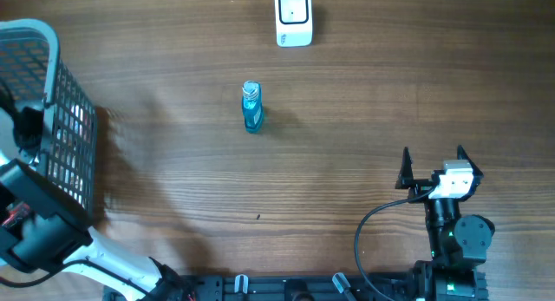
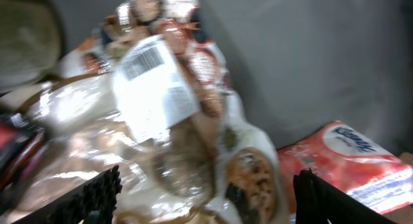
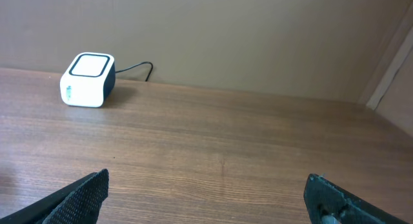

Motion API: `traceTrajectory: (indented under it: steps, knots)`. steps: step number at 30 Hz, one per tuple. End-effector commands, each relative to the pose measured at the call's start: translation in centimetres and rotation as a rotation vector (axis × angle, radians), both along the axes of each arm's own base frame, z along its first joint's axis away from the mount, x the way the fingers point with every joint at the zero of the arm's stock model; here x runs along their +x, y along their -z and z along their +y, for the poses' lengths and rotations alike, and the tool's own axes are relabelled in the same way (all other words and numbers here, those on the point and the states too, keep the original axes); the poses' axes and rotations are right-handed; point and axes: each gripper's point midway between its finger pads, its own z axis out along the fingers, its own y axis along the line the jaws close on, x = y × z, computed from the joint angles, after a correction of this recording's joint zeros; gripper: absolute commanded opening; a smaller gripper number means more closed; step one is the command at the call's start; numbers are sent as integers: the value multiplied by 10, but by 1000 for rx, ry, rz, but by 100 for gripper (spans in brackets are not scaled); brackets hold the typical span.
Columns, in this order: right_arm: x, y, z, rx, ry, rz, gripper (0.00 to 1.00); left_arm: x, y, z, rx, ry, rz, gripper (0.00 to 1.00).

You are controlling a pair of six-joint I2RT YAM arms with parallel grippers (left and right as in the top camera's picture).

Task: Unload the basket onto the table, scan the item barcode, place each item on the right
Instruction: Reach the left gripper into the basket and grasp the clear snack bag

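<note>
**A:** Where is the left pincer (image 2: 210, 185)?

**B:** Down inside the wire basket (image 1: 74, 127) at the left edge of the worktop (image 1: 364, 110). The overhead view shows only its arm. Its own camera shows it wide open with nothing between its fingers (image 2: 97, 198).

**A:** What lies under it?

**B:** A clear packet of snacks (image 2: 193, 159) with its white barcode label (image 2: 155, 82) turned up towards the camera. A red tissue pack (image 2: 348, 166) sits to the right of it. I cannot tell whether the fingers touch the packet.

**A:** And the right pincer (image 1: 432, 166)?

**B:** It is at the near right of the worktop, spread fully open and empty, with only bare wood in front of it.

**A:** Where is the scanner (image 1: 293, 16)?

**B:** At the far edge, about the middle. It is a white box on a dark base with a cable (image 3: 135, 70) running off behind it.

**A:** Anything else out on the wood?

**B:** A blue bottle (image 1: 251, 107), nearer than the scanner and slightly to its left. It is well apart from both pincers and from the basket.
</note>
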Motion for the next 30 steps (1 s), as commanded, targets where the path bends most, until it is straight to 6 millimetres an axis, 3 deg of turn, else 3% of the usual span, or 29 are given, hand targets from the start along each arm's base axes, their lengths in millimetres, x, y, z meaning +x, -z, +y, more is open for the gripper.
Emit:
traceTrajectory:
  steps: [1, 5, 7, 12, 17, 20, 22, 25, 27, 29, 30]
  knots:
    - [0, 0, 4, 19, -18, -2, 100, 1, 10, -5, 44, 52, 43, 86]
    - [0, 0, 4, 19, -18, -2, 100, -19, 17, 5, 102, -28, 119, 81]
    - [0, 0, 4, 19, -18, -2, 100, -25, 21, 6, 116, -32, 146, 73]
    - [0, 0, 4, 19, -18, -2, 100, -42, 54, -4, 107, -30, 186, 68]
    - [0, 0, 4, 18, -18, -2, 100, -34, 54, 2, 133, -34, 150, 4]
    - [0, 0, 4, 19, -18, -2, 100, -27, 46, 6, 146, -36, 120, 4]
    - [0, 0, 4, 18, -18, -2, 100, -11, 26, 4, 131, -28, 31, 4]
    - [0, 0, 4, 19, -18, -2, 100, 15, -19, -8, 94, 4, -162, 4]
    - [0, 0, 4, 19, -18, -2, 100, 15, -39, -8, 126, 4, -202, 4]
    - [0, 0, 4, 19, -18, -2, 100, 11, -37, -11, 112, 4, -185, 4]
    - [0, 0, 4, 19, -18, -2, 100, 4, -32, -14, 104, 0, -155, 25]
